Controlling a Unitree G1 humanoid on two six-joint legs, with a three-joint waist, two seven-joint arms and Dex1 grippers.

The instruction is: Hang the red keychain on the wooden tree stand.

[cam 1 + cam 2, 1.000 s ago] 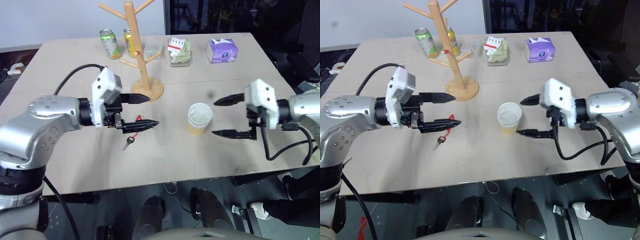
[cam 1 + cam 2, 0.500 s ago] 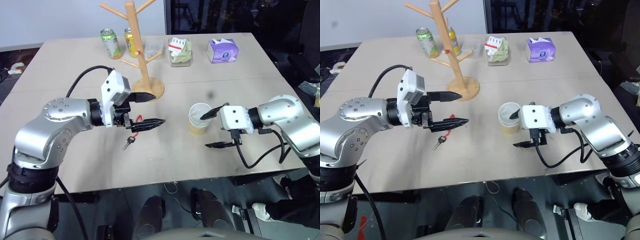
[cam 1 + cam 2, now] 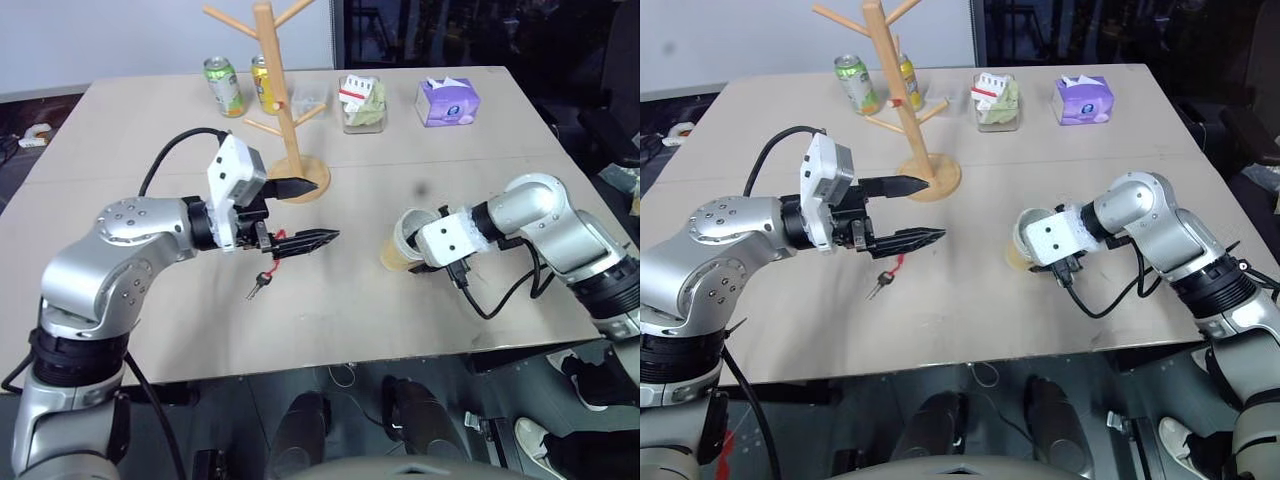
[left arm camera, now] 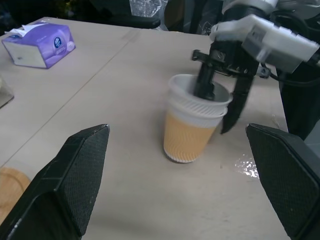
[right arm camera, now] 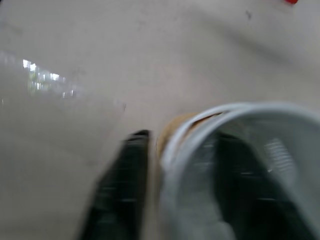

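Left gripper (image 3: 308,212): hanging with fingers spread above the red keychain (image 3: 263,278).
Right gripper (image 4: 221,107): closing on the paper cup (image 4: 194,126) wall.

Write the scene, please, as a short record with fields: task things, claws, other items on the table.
keychain: red cord keychain with small dark key, lying on the table, below the left claw
stand: light wooden tree stand with pegs, nothing hung on it
left claw: left claw open, hovering above the keychain
right claw: right claw closing on the rim of the paper cup, one finger inside, one outside
other items: two drink cans, purple tissue box
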